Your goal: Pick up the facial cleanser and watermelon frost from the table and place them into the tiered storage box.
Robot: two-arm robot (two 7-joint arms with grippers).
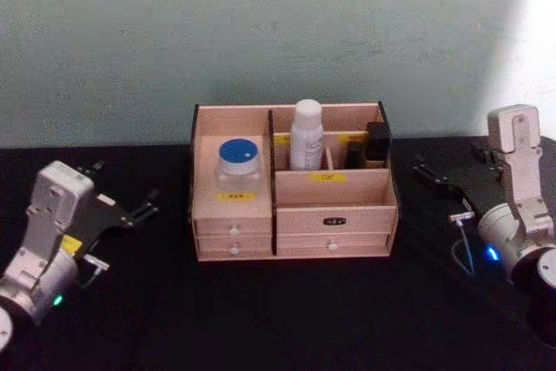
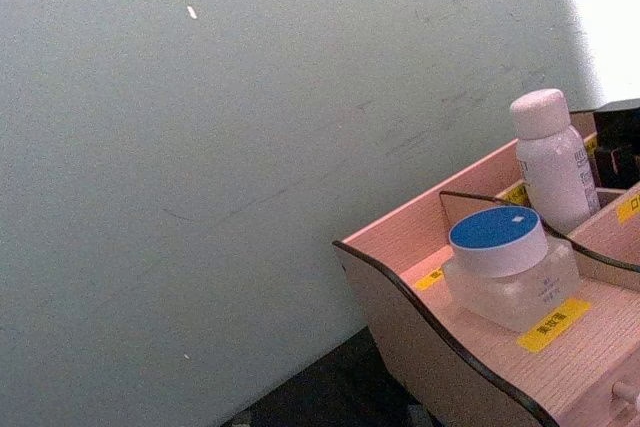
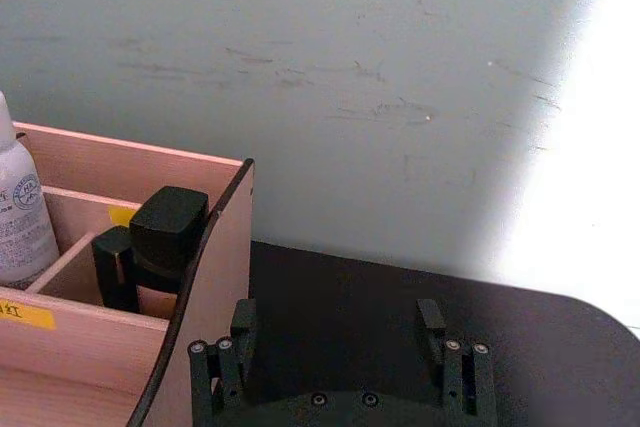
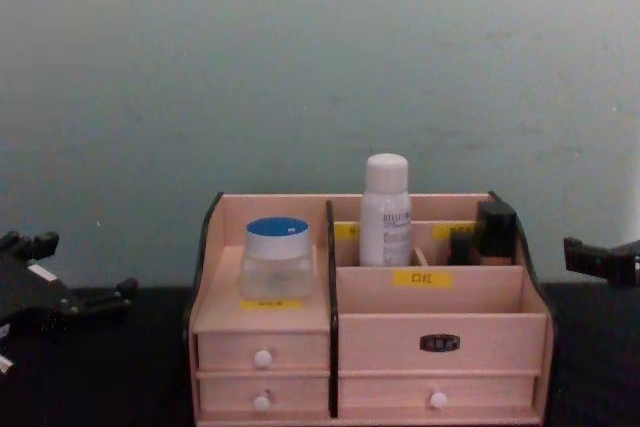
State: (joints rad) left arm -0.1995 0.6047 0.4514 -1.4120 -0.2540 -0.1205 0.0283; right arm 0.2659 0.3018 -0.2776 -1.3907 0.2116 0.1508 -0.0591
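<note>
Since both items already sit in the tiered storage box (image 1: 334, 212), we judge the task done: watermelon frost (image 1: 239, 165) in the left compartment, facial cleanser (image 1: 306, 135) upright behind the centre divider. Left gripper (image 1: 139, 212) and right gripper (image 3: 340, 347) rest spread and empty, flanking the box.

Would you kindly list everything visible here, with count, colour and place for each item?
tiered storage box: one, pale pink-tan wood with dark edges, centre of the table.
watermelon frost: one, clear frosted jar with blue lid, in the box's left compartment.
facial cleanser: one, white bottle, upright in the back middle compartment.
black items: two, back right compartment; what they are I cannot tell.
table: one, black.
wall: pale green, behind the table.
left gripper: one, black, open, over the table left of the box.
right gripper: one, black, open, over the table right of the box.
</note>
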